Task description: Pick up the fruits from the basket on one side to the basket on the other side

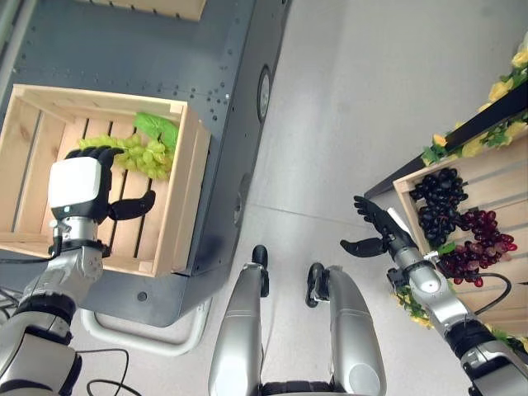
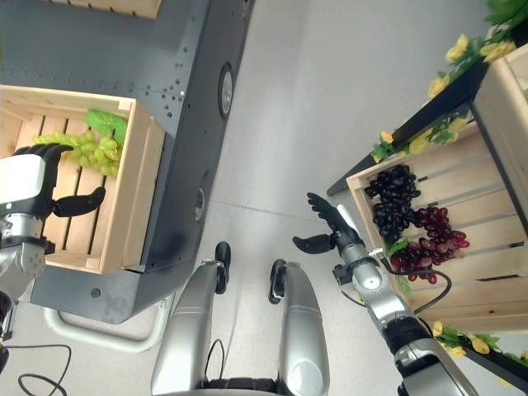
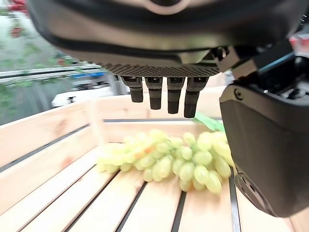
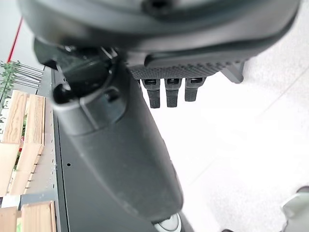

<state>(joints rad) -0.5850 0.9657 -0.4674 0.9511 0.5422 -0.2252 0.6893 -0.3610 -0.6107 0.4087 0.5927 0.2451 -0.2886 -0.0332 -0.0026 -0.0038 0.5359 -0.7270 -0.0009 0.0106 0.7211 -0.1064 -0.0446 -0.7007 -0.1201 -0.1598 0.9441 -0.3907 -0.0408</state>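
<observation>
A bunch of green grapes (image 1: 140, 155) with a green leaf (image 1: 157, 129) lies on the slats of the left wooden crate (image 1: 188, 194). My left hand (image 1: 81, 188) hovers over that crate just short of the grapes (image 3: 178, 159), open, thumb out to the side, holding nothing. On the right, a second wooden crate (image 1: 493, 172) holds a bunch of black grapes (image 1: 438, 200) and a bunch of dark red grapes (image 1: 478, 246). Beside that crate's left edge, my right hand (image 1: 375, 227) hangs open and empty above the floor.
The left crate rests on a dark metal platform (image 1: 206, 74) with a white tube (image 1: 148, 339) at its base. Yellow flowers and leaves (image 1: 487, 124) trim the right shelf. Pale floor (image 1: 346, 107) lies between the two crates.
</observation>
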